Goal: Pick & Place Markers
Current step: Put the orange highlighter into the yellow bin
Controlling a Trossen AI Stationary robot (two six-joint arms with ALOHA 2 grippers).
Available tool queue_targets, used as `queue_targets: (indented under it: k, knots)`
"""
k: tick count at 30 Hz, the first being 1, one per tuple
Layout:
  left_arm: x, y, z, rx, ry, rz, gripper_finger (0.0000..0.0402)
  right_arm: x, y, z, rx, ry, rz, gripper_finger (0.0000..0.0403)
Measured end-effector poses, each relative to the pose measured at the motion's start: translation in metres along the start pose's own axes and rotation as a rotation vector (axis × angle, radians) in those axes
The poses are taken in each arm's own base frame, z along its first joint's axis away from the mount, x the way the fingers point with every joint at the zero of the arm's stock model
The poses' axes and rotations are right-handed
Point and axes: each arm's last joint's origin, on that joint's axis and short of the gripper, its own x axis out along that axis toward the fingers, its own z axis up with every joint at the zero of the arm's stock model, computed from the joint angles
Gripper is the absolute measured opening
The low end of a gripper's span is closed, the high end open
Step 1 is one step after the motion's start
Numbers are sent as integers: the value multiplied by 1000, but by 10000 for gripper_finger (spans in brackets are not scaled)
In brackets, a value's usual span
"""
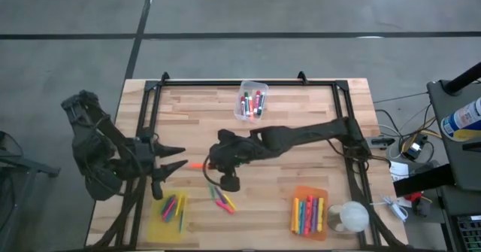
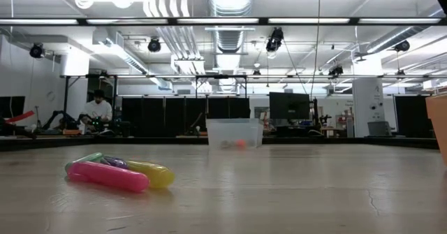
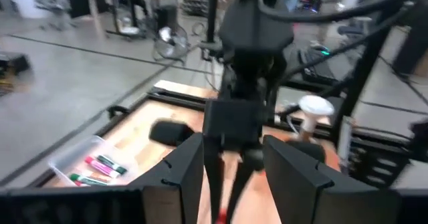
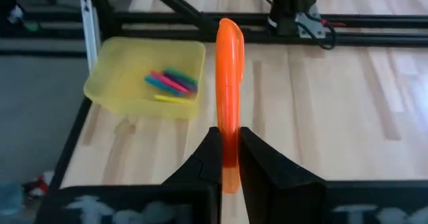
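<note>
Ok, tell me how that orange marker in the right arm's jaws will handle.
The orange marker probably stays stiff: it juts straight from the right gripper, unsupported. Likely light, gripped at one end only. Its smooth round body could slip, or roll once laid down.

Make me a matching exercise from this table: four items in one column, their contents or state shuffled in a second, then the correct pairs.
1. yellow bin
2. clear bin
3. right gripper
4. left gripper

A. open, holding nothing
B. shut on the orange marker
C. at the table's far edge, holding red and green markers
D. near the left arm, holding pink and green markers

Pairs: 1-D, 2-C, 3-B, 4-A
</note>
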Motion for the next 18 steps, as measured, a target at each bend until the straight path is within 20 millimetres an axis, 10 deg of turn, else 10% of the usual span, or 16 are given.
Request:
queue_targets:
  k: [18]
  knots:
    - [-5, 7, 4, -20, 30, -61, 149, -51, 16, 45, -103, -204, -27, 20]
